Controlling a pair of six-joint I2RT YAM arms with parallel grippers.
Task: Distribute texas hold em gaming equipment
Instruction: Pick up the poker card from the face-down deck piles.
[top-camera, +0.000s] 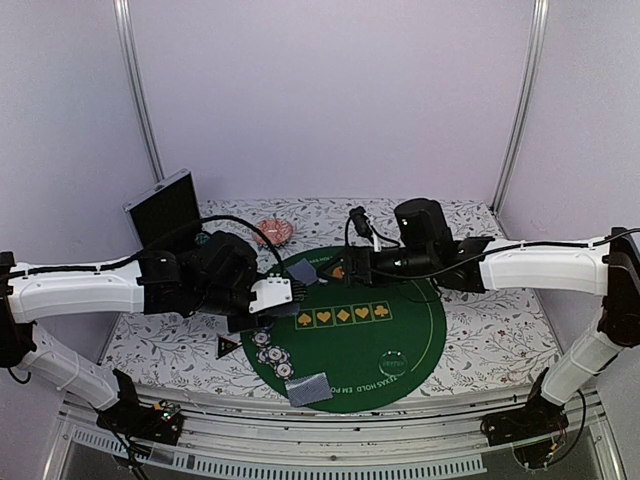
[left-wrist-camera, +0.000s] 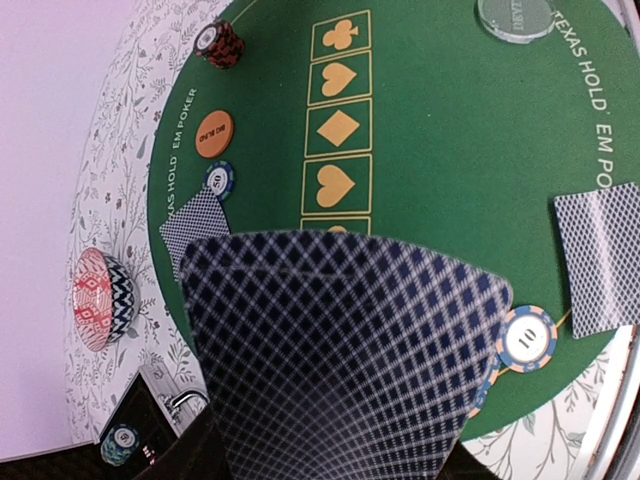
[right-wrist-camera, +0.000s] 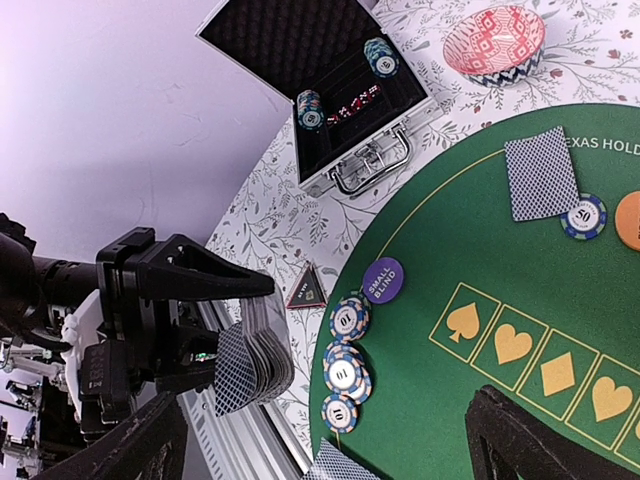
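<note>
My left gripper (top-camera: 268, 296) is shut on a deck of playing cards (left-wrist-camera: 340, 350) with blue diamond backs. It holds the deck above the near-left edge of the green poker mat (top-camera: 420, 320), and the fanned deck (right-wrist-camera: 250, 355) shows from the side in the right wrist view. My right gripper (right-wrist-camera: 320, 435) is open and empty over the mat's far middle. On the mat lie single dealt cards (left-wrist-camera: 598, 255) (right-wrist-camera: 541, 172), blue "10" chips (right-wrist-camera: 345, 372), a "50" chip (right-wrist-camera: 584, 216), a purple small-blind button (right-wrist-camera: 383, 280), an orange big-blind button (left-wrist-camera: 214, 133) and a dark chip stack (left-wrist-camera: 220, 43).
An open metal case (right-wrist-camera: 320, 90) holding chips and dice stands at the back left. A pink patterned dish (right-wrist-camera: 495, 45) sits beside it. A black triangle marker (right-wrist-camera: 307, 287) lies off the mat's left edge, and a clear dealer disc (top-camera: 392, 362) lies near the front.
</note>
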